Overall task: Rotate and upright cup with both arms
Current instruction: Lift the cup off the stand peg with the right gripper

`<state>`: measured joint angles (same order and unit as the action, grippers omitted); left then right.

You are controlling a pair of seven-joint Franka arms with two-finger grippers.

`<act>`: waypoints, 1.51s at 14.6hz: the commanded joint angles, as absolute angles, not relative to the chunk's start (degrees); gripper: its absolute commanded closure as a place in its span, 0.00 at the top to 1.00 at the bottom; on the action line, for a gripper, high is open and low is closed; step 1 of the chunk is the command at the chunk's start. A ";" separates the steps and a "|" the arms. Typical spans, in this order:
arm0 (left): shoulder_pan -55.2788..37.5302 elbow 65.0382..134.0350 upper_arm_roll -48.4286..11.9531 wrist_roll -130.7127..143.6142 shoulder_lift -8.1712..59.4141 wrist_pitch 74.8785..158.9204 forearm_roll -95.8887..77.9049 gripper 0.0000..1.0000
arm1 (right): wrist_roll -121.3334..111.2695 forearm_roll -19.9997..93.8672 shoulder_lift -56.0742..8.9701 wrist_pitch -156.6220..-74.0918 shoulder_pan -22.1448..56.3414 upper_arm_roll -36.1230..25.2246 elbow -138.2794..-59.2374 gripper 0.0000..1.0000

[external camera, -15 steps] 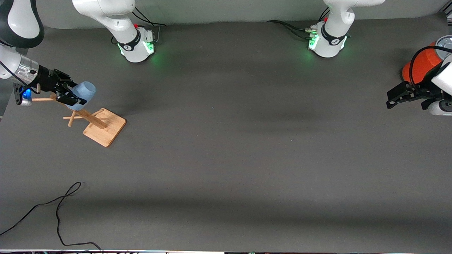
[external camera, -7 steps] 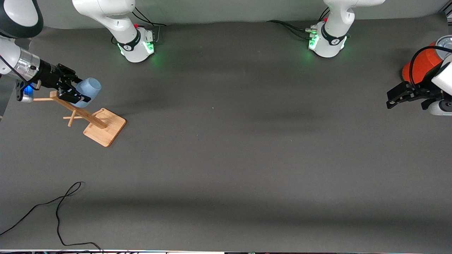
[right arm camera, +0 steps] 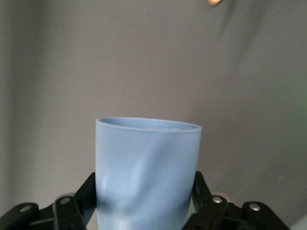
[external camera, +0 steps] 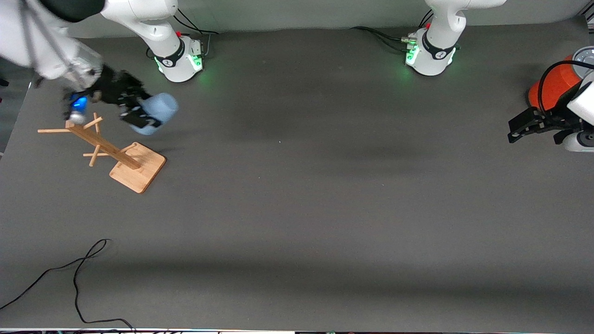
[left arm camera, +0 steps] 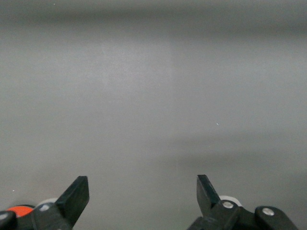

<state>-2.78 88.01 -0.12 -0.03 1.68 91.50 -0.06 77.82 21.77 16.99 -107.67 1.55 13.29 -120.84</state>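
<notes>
The light-blue cup (external camera: 159, 111) lies on its side in the air, held by my right gripper (external camera: 139, 113), which is shut on it beside the top of the wooden rack, at the right arm's end of the table. Its open mouth points toward the rack. In the right wrist view the cup (right arm camera: 146, 167) sits between the black fingers (right arm camera: 84, 191). My left gripper (external camera: 522, 126) is open and empty, waiting by the orange can at the left arm's end; its fingertips (left arm camera: 76, 191) stand wide apart over bare table.
A wooden peg rack (external camera: 123, 155) on a square base stands under the right gripper. An orange-red can (external camera: 552, 86) with grey lid stands by the left gripper. A black cable (external camera: 76, 273) lies near the front edge at the right arm's end.
My right gripper has lifted the cup off the rack's peg and carried it toward the table's middle and the robot bases. The left arm has not moved.
</notes>
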 commanded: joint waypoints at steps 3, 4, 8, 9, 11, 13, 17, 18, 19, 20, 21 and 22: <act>-3.25 87.10 0.26 -0.70 1.93 90.79 0.18 1.00 | 94.01 20.40 7.31 -120.28 1.41 29.41 -117.16 0.51; -3.25 87.10 0.26 -0.70 1.93 90.79 0.18 1.00 | 97.87 17.43 4.95 -123.19 1.49 31.71 -117.07 0.51; -3.25 87.10 0.26 -0.70 1.93 90.79 0.18 1.00 | 117.37 -0.83 -7.96 -132.69 2.80 39.98 -116.11 0.51; -3.25 87.10 0.26 -0.70 1.93 90.79 0.18 1.00 | 122.64 -6.19 -11.74 -134.19 4.29 40.16 -115.06 0.51; -3.25 87.10 0.26 -0.70 1.93 90.79 0.18 1.00 | 133.36 -17.52 -19.82 -134.47 7.63 40.17 -112.17 0.51; -3.25 87.10 0.26 -0.70 1.93 90.79 0.18 1.00 | 142.34 -26.59 -26.86 -134.47 10.44 40.17 -109.61 0.51; -3.25 87.10 0.26 -0.70 1.93 90.79 0.18 1.00 | 149.67 -31.64 -35.67 -134.39 14.67 40.08 -106.18 0.51; -3.25 87.10 0.26 -0.70 1.93 90.70 0.18 1.00 | 150.46 -31.73 -36.90 -134.38 15.55 39.90 -105.56 0.51; -3.25 87.10 0.26 -0.62 1.93 90.79 0.18 1.00 | 150.82 -31.82 -38.05 -134.47 16.43 39.73 -104.95 0.52; -3.16 87.10 0.26 -0.70 2.02 90.79 0.18 1.00 | 151.43 -31.82 -39.62 -134.47 16.70 39.64 -104.25 0.52; -3.16 87.10 0.26 -0.70 2.02 90.79 0.18 1.00 | 152.91 -32.34 -40.86 -134.47 16.79 39.64 -103.37 0.52; -3.16 87.19 0.26 -0.70 2.02 90.79 0.18 1.00 | 153.36 -33.30 -41.39 -134.39 17.48 39.64 -103.27 0.52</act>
<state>-2.82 88.00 -0.08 -0.03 1.69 91.50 -0.06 150.18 -30.65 -38.73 -135.04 16.03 39.92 -106.17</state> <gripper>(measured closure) 0.000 0.189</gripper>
